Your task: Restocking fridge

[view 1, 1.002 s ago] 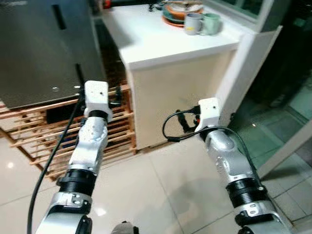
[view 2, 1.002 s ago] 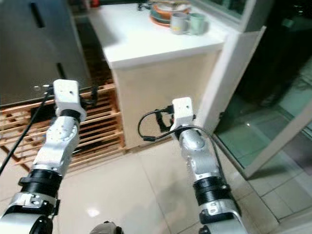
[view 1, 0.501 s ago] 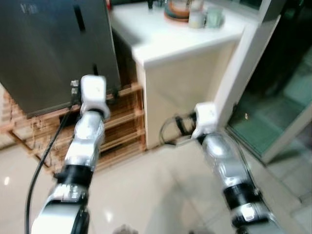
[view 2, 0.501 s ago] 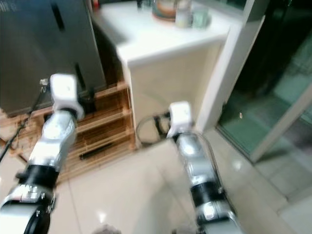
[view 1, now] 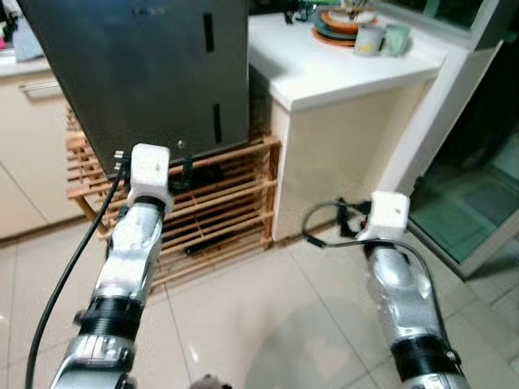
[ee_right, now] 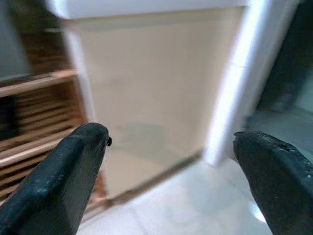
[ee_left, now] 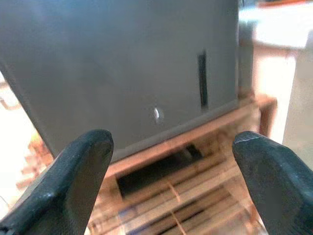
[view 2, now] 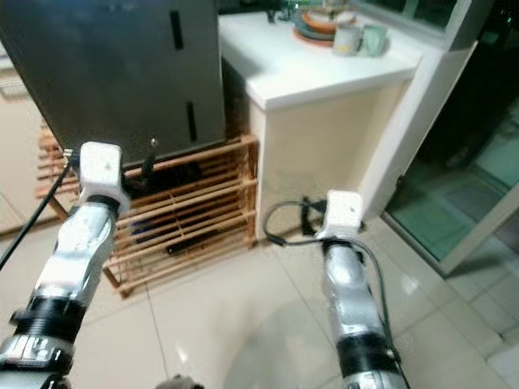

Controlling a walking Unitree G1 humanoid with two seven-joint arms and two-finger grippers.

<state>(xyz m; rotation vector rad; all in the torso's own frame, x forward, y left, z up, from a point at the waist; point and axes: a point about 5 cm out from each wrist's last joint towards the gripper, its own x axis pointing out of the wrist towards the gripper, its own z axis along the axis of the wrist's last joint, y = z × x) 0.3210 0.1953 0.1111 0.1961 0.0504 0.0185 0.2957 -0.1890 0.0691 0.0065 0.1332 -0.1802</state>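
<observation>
Fridge (view 1: pixel 154 73): dark grey, door shut, standing on a slatted wooden rack (view 1: pixel 215 215) directly ahead, beside a white table (view 1: pixel 340 69). Two dark vertical slot handles on the door front, one high (view 1: pixel 208 32), one low (view 1: pixel 216 123).

Left claw (ee_left: pixel 168 161): fingers spread wide, nothing held, aimed at the fridge door with the lower slot showing between them; well short of the door, no contact. Right claw (ee_right: pixel 171 161): also spread wide and empty, facing the cream side panel of the table.

No stock items in hand. On the table: stacked plates (view 1: pixel 340 23) and two mugs (view 1: pixel 381 39), far corner.

Handling estimate:
- Door is rigid, probably heavy, likely held by a magnetic seal; expect a firm start, then easy swing.
- Smooth front looks slippery, with no purchase on the flat panel.
- Only hold is the recessed slot: hook one finger in and pull outward.
- Hinge side not discernible.
</observation>
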